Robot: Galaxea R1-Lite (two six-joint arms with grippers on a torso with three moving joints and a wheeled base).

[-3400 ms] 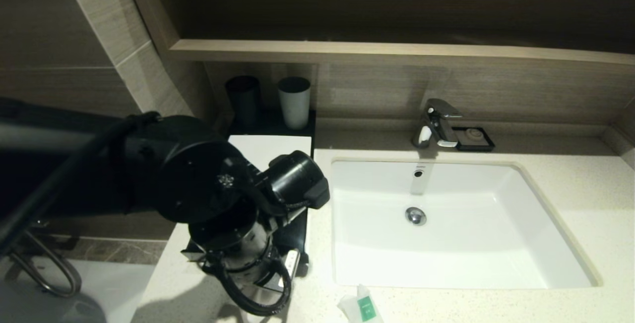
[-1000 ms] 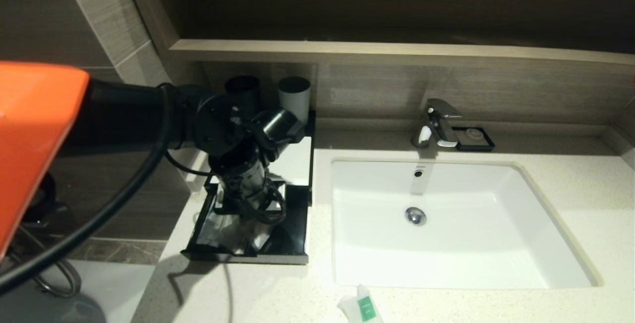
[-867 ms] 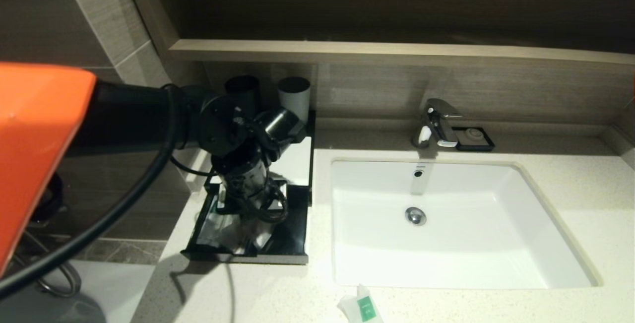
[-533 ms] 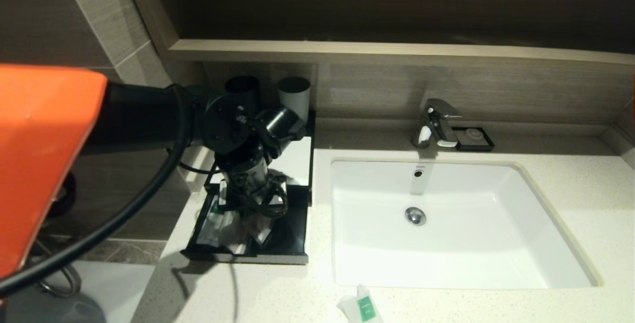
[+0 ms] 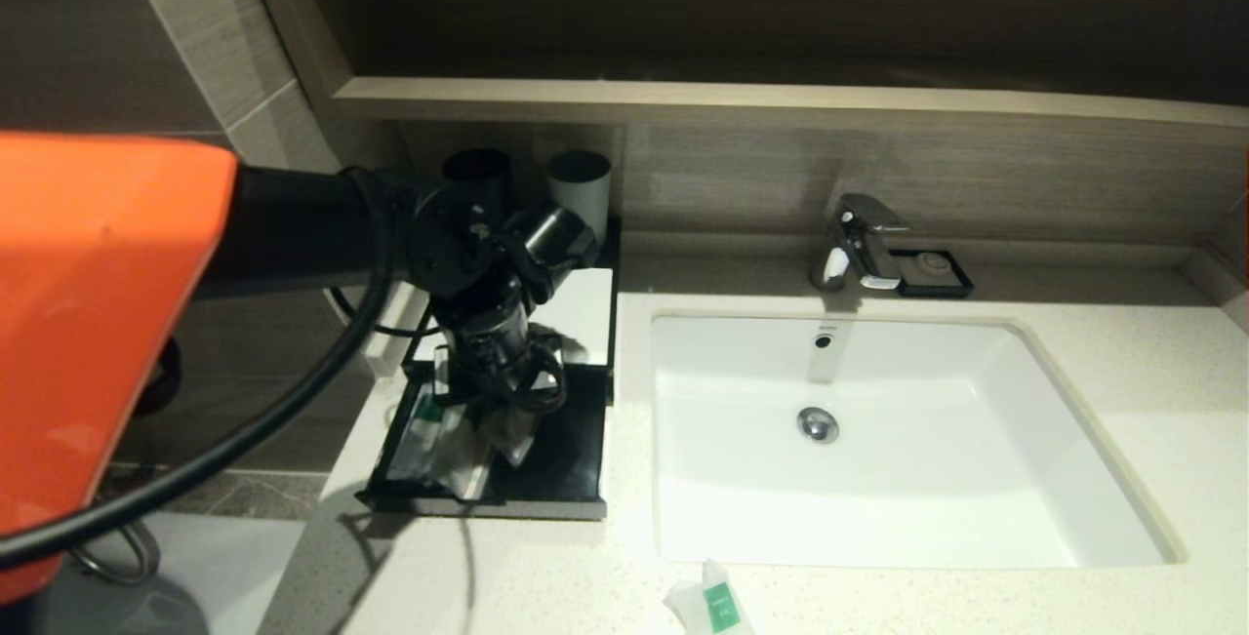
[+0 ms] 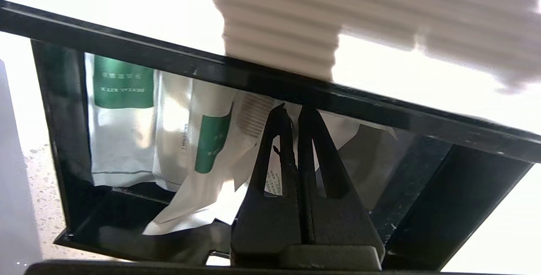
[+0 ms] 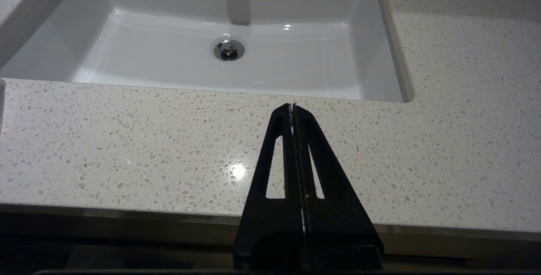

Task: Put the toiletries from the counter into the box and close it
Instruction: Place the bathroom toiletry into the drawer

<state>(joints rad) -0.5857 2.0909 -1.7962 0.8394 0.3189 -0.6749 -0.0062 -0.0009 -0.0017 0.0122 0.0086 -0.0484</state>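
Over the pulled-out drawer of the low black rectangular box with a white top panel [image 5: 576, 308], the left gripper [image 6: 295, 116] pointed down into the tray, jaws pressed nearly together. Crinkled clear wrap lay right at the tips, but I couldn't tell whether they pinched it or only pushed on it. The drawer [image 5: 566, 479] stood open toward the front edge of the cream-white speckled stone counter [image 5: 1122, 362], left of the white rectangular basin [image 5: 976, 479]. Inside lay several toiletries: a white packet with a green dental-kit label [image 6: 120, 114], a white sachet with a green label [image 6: 207, 148] leaning on it, and a clear pouch [image 6: 355, 140] beside the fingers. One more white sachet with green label [image 5: 717, 604] sat loose on the counter near the front edge, before the basin, well apart from the box.

The right gripper [image 7: 294, 110] was parked well above the front edge of the counter, jaws closed, holding nothing.

Handling guess: the packets looked very light, soft and crinkly, with slick film that may slide or spring back up. The loose sachet lay flat, so a pinch at its raised sealed end seemed likelier to hold than one across the face. The drawer looked rigid; a flat push on its front lip should close it, provided no wrap sticks up.
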